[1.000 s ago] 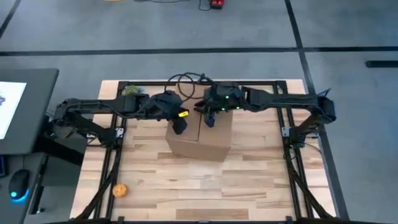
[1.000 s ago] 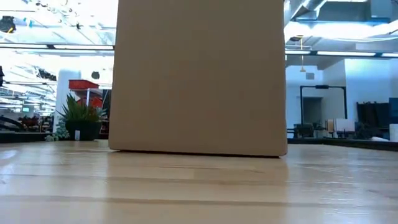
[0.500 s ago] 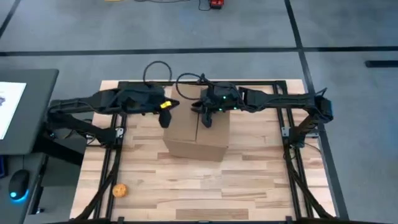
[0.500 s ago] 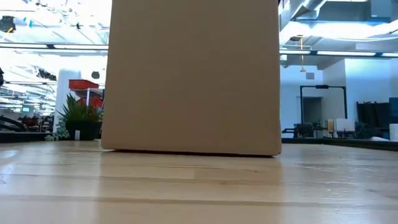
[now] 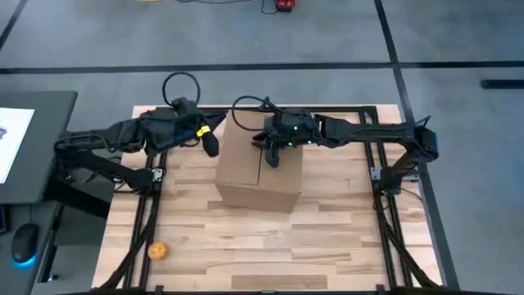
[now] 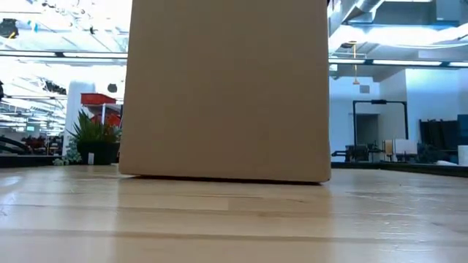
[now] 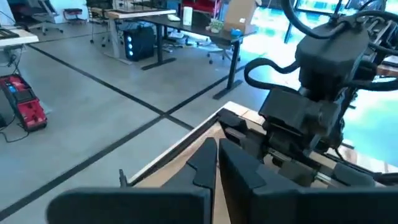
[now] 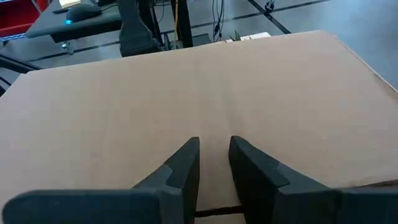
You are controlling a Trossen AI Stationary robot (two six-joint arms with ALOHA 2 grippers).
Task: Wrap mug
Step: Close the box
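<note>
The closed cardboard box (image 5: 260, 168) stood at table centre, the right gripper (image 5: 273, 157) resting on its top with fingers nearly together, the left gripper (image 5: 210, 146) pressed together at its ten o'clock.

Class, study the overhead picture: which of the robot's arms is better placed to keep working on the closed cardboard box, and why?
Probably the right. The right gripper is over the cardboard box top, near the flap seam. The left gripper is off the box's left edge, above the table.
</note>
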